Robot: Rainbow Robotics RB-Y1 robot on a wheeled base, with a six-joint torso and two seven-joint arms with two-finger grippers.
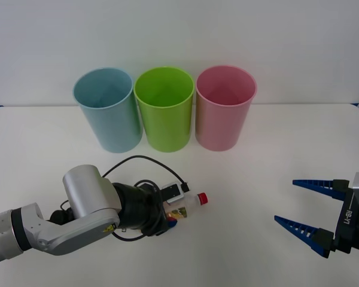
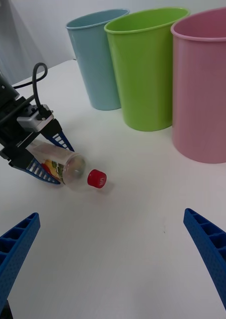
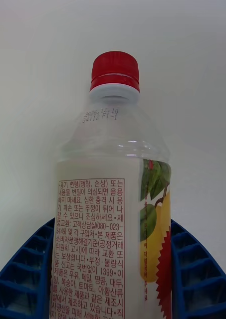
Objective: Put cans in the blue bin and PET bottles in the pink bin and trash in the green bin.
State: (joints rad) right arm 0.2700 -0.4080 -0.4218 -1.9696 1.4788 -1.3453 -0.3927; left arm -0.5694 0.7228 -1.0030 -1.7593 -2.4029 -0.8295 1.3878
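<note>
- My left gripper [image 1: 172, 216] is clamped around the PET bottle [image 1: 188, 205], which lies on the white table [image 1: 257, 179] in front of the green bin [image 1: 165, 107]
- My right gripper [image 1: 305, 206] waits spread wide, well to the right

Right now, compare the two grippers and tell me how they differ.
The left gripper is closed around the PET bottle, which lies on the table; the right gripper is open and holds nothing. The left sits in front of the green bin; the right is at the table's right side. Both have blue ribbed fingers.
</note>
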